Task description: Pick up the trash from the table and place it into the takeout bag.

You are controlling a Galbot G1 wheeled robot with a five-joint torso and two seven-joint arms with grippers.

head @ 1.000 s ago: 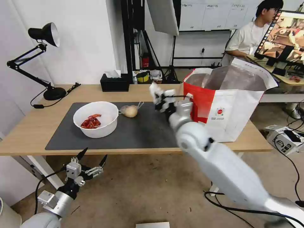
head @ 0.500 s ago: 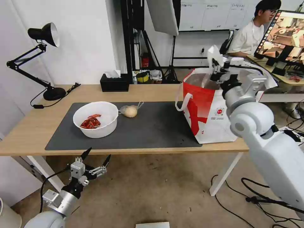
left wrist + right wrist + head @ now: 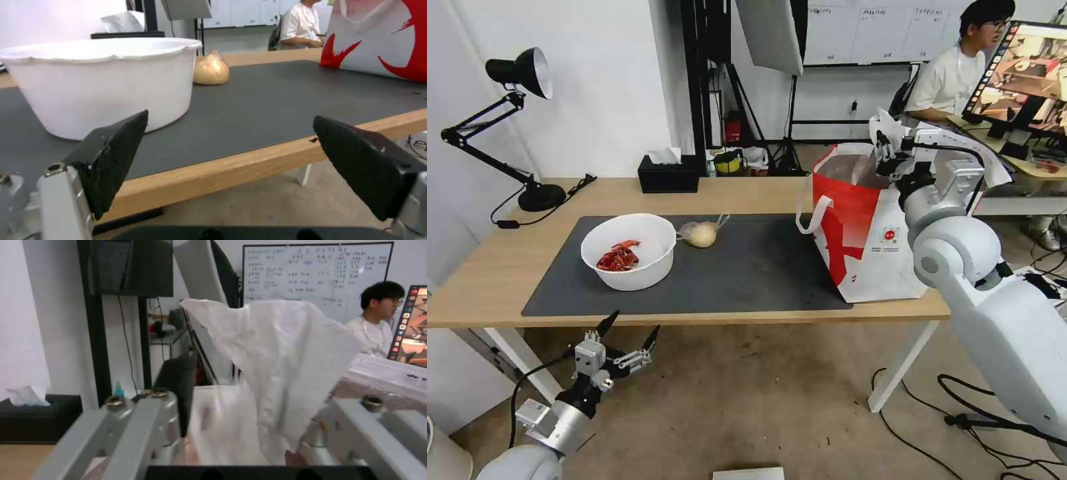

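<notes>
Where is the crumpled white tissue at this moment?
The crumpled white tissue is in the right gripper, above the open top of the takeout bag, at the table's right end in the head view.

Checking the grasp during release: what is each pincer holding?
Right pincer is opening, with the crumpled white tissue loose against its right finger; left pincer holds nothing.

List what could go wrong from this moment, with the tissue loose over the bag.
The right gripper is opening with the crumpled tissue loose against its right finger over the takeout bag, near its rim; released here, the light sheet might drift outside or catch on the rim. The tissue drapes against the fingers, so it might cling as they open. The left gripper waits open below the table edge.
</notes>
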